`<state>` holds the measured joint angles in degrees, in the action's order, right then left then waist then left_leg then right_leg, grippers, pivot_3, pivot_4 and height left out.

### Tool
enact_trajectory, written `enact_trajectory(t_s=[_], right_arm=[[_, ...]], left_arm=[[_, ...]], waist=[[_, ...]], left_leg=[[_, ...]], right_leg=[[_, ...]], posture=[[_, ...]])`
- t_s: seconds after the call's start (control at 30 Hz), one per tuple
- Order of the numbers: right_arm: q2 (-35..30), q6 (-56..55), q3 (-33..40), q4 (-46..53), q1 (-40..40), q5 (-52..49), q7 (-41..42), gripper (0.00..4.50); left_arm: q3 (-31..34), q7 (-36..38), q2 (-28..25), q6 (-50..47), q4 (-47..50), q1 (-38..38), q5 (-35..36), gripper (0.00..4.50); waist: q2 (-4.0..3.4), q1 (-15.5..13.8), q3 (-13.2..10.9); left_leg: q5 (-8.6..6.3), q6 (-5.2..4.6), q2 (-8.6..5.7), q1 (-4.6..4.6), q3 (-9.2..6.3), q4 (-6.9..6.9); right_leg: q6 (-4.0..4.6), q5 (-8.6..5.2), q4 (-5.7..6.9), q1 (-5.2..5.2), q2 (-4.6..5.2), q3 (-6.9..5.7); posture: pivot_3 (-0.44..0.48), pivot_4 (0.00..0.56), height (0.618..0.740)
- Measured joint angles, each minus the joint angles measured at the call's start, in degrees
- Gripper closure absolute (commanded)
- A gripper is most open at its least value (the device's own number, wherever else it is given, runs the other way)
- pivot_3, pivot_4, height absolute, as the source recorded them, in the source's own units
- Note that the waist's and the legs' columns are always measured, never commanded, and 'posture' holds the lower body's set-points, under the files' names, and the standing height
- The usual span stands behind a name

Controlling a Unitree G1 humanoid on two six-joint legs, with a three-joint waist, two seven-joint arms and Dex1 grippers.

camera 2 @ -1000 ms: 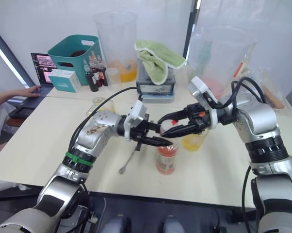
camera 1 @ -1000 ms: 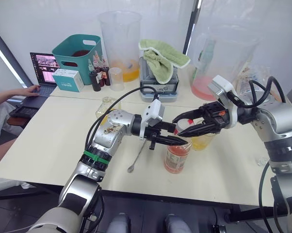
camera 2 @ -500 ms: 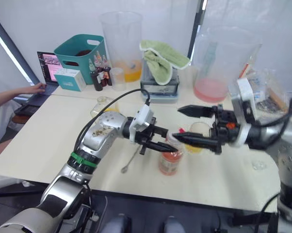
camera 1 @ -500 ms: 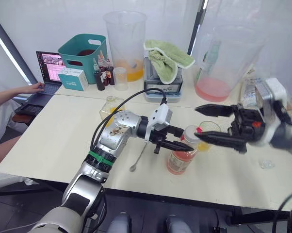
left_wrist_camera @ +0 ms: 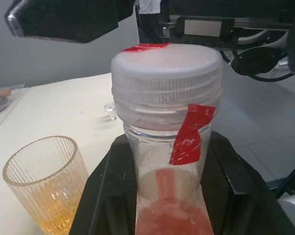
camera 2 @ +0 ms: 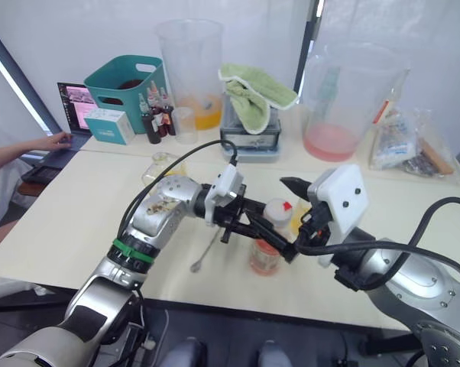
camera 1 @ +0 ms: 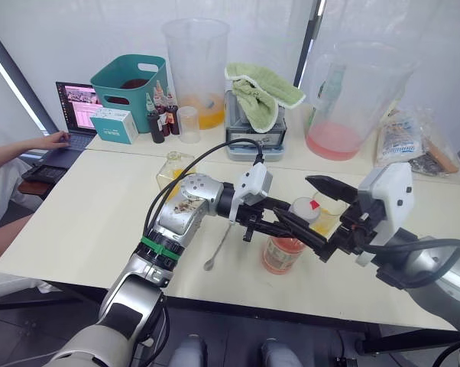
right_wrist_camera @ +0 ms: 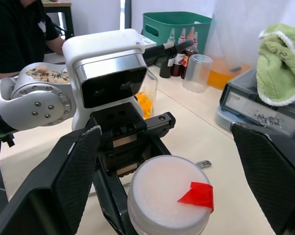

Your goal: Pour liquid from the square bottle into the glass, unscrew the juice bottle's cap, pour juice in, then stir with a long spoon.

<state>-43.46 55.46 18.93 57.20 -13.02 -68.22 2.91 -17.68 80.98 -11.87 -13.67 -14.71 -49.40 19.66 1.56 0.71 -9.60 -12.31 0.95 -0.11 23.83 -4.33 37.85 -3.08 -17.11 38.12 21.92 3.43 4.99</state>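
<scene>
At far left, a person's hand [camera 1: 53, 139] rests on a laptop [camera 1: 71, 118] beside a teal plastic basket [camera 1: 131, 80]. The long spoon [camera 1: 218, 246], thin silver metal, lies flat on the cream table [camera 1: 77, 222] just left of the juice bottle [camera 1: 283, 252]. The left gripper [camera 1: 287, 223], black fingers w/ matte pads, is clamped around the bottle's neck under the cap [left_wrist_camera: 167, 73], holding it upright at mid-table. The bottle is clear ribbed plastic w/ pale pink-orange liquid nearly up to the neck; the cap is white, ridged round its rim, w/ a strip of red tape running over the top & down the neck. Just behind it stands the glass [left_wrist_camera: 45, 181], a fluted clear tumbler w/ a little amber liquid at the bottom. The right gripper [camera 1: 320, 220] hangs w/ fingers spread wide either side of the cap, touching nothing. At rear, a green towel [camera 1: 262, 90] drapes a grey box; a big clear pitcher [camera 1: 351, 99] holds pink liquid.
</scene>
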Motion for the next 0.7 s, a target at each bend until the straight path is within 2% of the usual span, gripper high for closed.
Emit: enact_trajectory(t_s=[0.03, 0.07, 0.33, 0.57, 0.7], right_arm=[[-0.67, -0.04, -0.54, 0.00, 0.31, -0.84, -1.29, 0.03], [-1.11, -0.08, -0.72, -0.07, 0.45, -1.22, -2.14, 0.27], [-4.24, -2.39, -0.91, -1.22, 0.79, -5.36, -6.54, 2.78], [-6.10, -4.05, -2.05, -1.85, 0.68, -7.44, -7.35, 2.80], [-8.34, -5.48, -2.72, -7.36, -0.91, -5.43, 3.81, 2.80]], left_arm=[[0.01, 0.10, 0.10, 0.09, -0.27, -0.09, 0.01, 3.18], [0.03, 0.16, 0.13, 0.15, -0.52, -0.17, 0.05, 3.18], [0.18, 0.74, 0.28, 0.89, -1.35, -0.35, 0.14, 3.18], [0.22, 0.74, 0.13, 0.82, -1.23, -0.29, 0.17, 3.18], [0.49, 0.77, -0.23, 0.72, -1.06, -0.07, 0.24, 3.18]], waist=[[0.00, -0.04, 0.00], [0.00, -0.05, 0.00], [0.00, -0.02, 0.00], [0.00, 0.02, 0.00], [0.01, 0.12, 0.00]], left_leg=[[0.00, 0.00, -0.01, 0.00, 0.00, 0.00], [0.00, 0.00, -0.01, 0.00, 0.00, 0.00], [0.00, 0.00, 0.00, 0.00, 0.00, 0.00], [0.00, 0.00, 0.00, 0.00, 0.00, 0.00], [0.00, -0.01, 0.02, -0.02, 0.02, 0.00]], right_leg=[[0.00, 0.00, -0.01, -0.01, 0.00, 0.00], [0.00, 0.00, -0.02, -0.02, 0.00, 0.00], [0.00, 0.00, -0.05, -0.05, 0.00, 0.00], [0.00, 0.00, -0.06, -0.05, -0.01, 0.00], [0.00, 0.00, -0.11, -0.09, -0.03, 0.00]], posture=[[0.000, 0.150, 0.740], [0.000, 0.150, 0.740], [0.000, 0.150, 0.740], [0.000, 0.150, 0.740], [0.000, 0.150, 0.740]])
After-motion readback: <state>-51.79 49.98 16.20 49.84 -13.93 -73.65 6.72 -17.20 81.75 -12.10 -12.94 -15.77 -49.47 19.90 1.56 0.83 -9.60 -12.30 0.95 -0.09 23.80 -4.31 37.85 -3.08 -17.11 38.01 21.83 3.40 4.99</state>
